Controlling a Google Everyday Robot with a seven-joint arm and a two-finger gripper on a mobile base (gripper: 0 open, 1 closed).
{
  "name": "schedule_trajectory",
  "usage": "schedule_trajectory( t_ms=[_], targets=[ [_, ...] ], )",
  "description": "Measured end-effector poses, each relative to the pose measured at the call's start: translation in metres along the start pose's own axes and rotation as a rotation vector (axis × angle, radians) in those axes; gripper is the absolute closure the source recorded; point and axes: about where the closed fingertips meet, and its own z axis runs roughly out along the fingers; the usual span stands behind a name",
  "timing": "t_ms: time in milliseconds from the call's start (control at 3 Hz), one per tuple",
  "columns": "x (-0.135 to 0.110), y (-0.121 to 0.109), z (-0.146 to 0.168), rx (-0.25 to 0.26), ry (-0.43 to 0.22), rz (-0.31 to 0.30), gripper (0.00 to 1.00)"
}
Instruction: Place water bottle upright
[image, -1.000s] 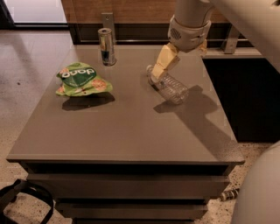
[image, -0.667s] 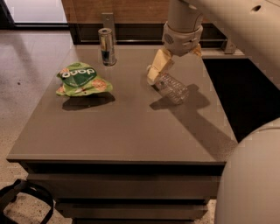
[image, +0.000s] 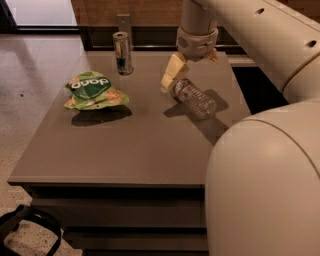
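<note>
The robot's pale yellow gripper (image: 174, 76) hangs at the far side of the flat grey-brown table (image: 130, 150), right by the cap end of the small clear ribbed plastic water bottle (image: 196, 99). The gripper is spread, and it is not holding the bottle. The bottle lies on its side, its bottom pointing toward the right edge.

The bottle is round, so a bump could make it roll away, maybe off that edge. Held only near the cap, it might slip or tip over when stood up.

The slim silver metal can (image: 122, 52) and the crinkly green snack bag (image: 93, 91) are well apart from it.
</note>
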Motion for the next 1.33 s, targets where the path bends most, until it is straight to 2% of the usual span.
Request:
schedule_trajectory(
  t_ms=[333, 667, 1333],
  targets=[
    [-0.016, 0.0, 0.007, -0.025, -0.006, -0.015, 0.0],
    [-0.021, -0.002, 0.013, -0.037, -0.006, -0.009, 0.0],
    [-0.005, -0.014, 0.02, -0.03, 0.02, 0.027, 0.0]
  ],
)
